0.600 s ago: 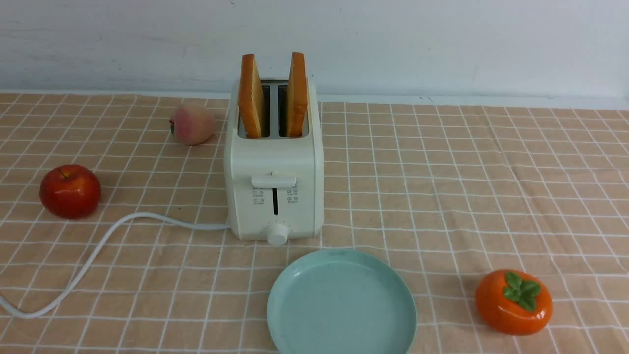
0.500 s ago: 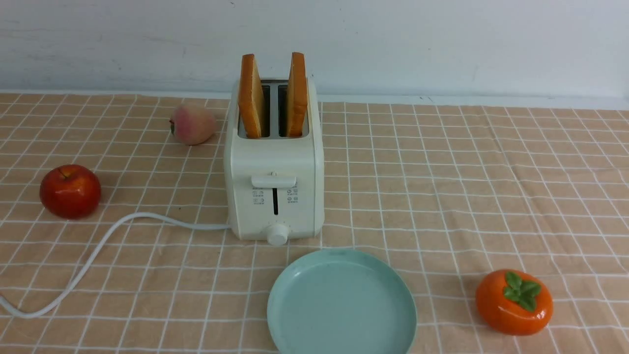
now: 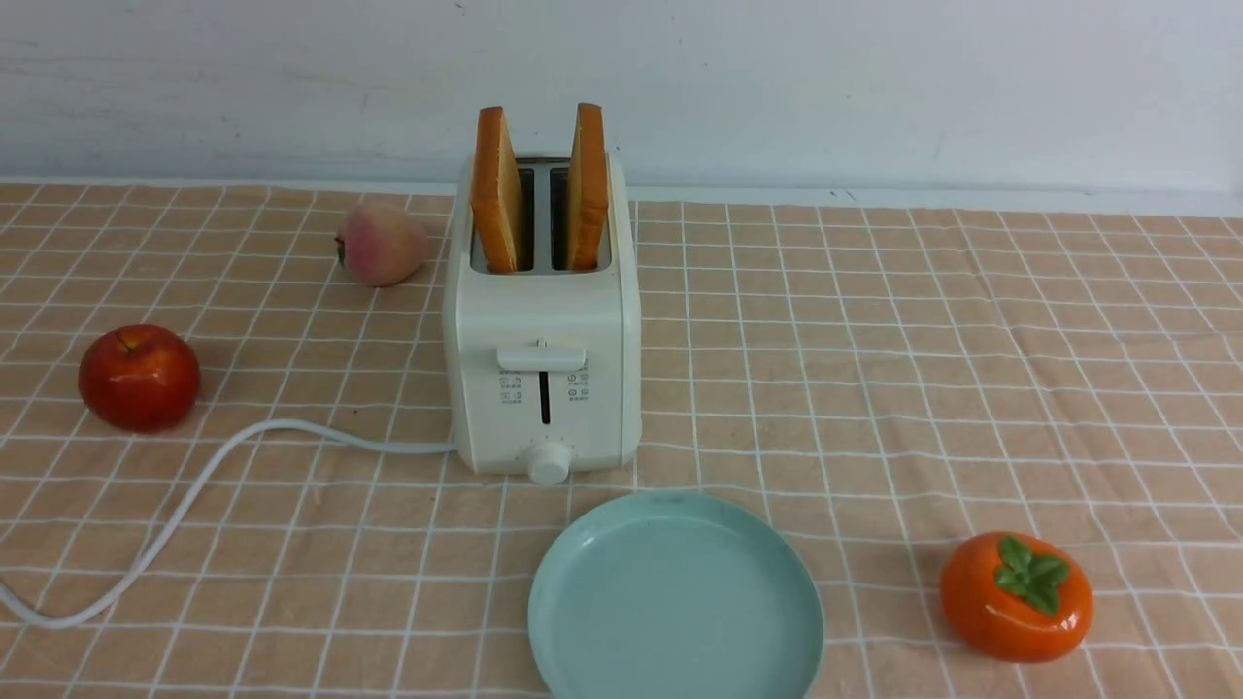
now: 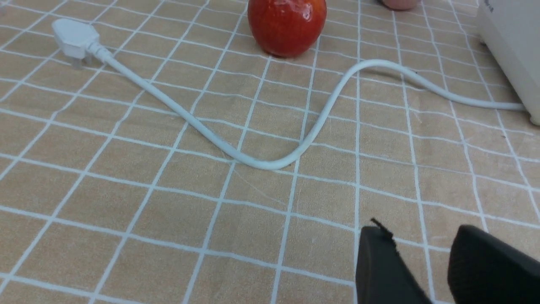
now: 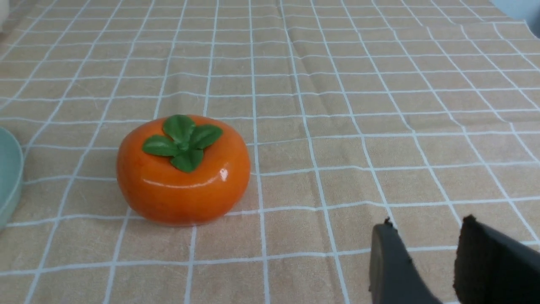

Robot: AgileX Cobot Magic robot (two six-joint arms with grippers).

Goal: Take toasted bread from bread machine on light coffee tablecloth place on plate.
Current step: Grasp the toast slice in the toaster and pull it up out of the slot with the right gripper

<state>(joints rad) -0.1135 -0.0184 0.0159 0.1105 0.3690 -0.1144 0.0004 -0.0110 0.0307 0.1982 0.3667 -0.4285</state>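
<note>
The cream bread machine (image 3: 541, 320) stands mid-table on the light coffee tablecloth (image 3: 874, 369). Two slices of toasted bread stand upright in its slots, one on the left (image 3: 498, 189) and one on the right (image 3: 587, 184). The mint-green plate (image 3: 675, 602) lies bare just in front of it. Neither arm shows in the front view. In the left wrist view my left gripper (image 4: 422, 230) hangs open over bare cloth, with a corner of the bread machine (image 4: 512, 50) far off. My right gripper (image 5: 427, 222) is open too, holding nothing, and the plate's rim (image 5: 8, 177) shows at that view's edge.
A red apple (image 3: 139, 377) and a peach (image 3: 381, 245) sit left of the toaster. Its white cord (image 3: 194, 485) snakes to the front left and ends in a plug (image 4: 74, 40). An orange persimmon (image 3: 1015, 597) sits at the front right. A white wall backs the table.
</note>
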